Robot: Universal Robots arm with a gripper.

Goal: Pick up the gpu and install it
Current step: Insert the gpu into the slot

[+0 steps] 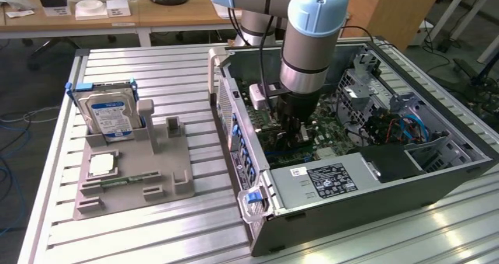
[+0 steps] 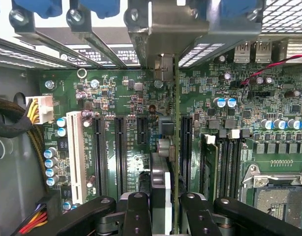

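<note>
Seen edge-on in the wrist view, the gpu (image 2: 176, 147) is a thin green board standing upright over the motherboard (image 2: 126, 93). Its silvery bracket (image 2: 158, 34) is up against the case's rear slot openings. My gripper (image 2: 166, 209) is shut on the card, one black finger (image 2: 136, 216) on each side. The card's lower edge runs between the black expansion slots (image 2: 120, 152); I cannot tell whether it touches a slot. In the exterior view my gripper (image 1: 295, 136) reaches down inside the open computer case (image 1: 374, 182).
A grey fixture tray (image 1: 167, 176) at the exterior view's left carries the hard drive (image 1: 109, 115), a processor chip (image 1: 101, 163) and a memory stick (image 1: 125, 179). Inside the case are the power supply (image 1: 328, 179), the memory slots (image 2: 225, 162), the processor socket (image 2: 279, 191) and cable bundles (image 2: 35, 110).
</note>
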